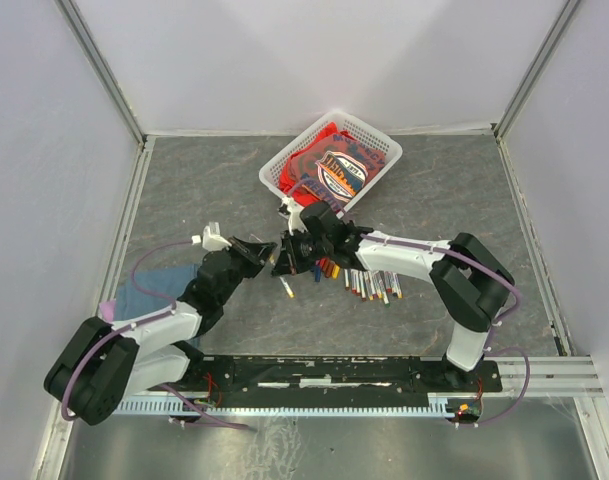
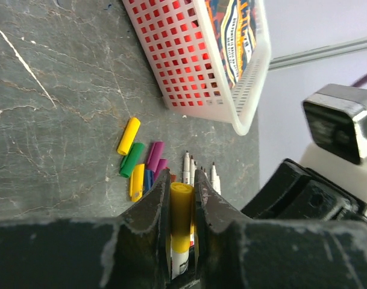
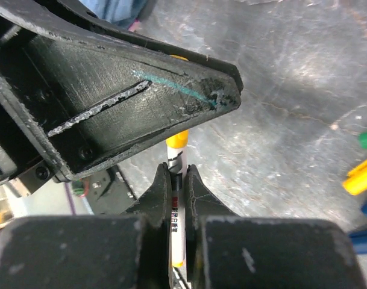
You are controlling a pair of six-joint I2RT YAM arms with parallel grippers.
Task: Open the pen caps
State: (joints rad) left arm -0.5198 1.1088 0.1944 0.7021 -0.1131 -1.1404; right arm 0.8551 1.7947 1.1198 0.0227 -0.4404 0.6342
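A pen is held between both grippers above the table. My left gripper (image 2: 182,180) is shut on its yellow pen cap (image 2: 181,211), which still sits on the white barrel. My right gripper (image 3: 179,171) is shut on the white pen barrel (image 3: 178,229); the yellow cap (image 3: 178,139) shows just beyond, under the left gripper's finger (image 3: 141,102). In the top view the left gripper (image 1: 267,256) and right gripper (image 1: 290,258) meet tip to tip. Loose pen caps lie on the table: yellow (image 2: 128,135), green (image 2: 132,159), purple (image 2: 154,155) and others (image 1: 324,268).
A white basket (image 2: 201,72) holding a red printed bag stands behind the grippers, also in the top view (image 1: 284,160). A row of uncapped white pens (image 1: 369,285) lies right of the loose caps. The held pen's barrel sticks out from between the grippers. A blue cloth (image 1: 149,290) lies at the left.
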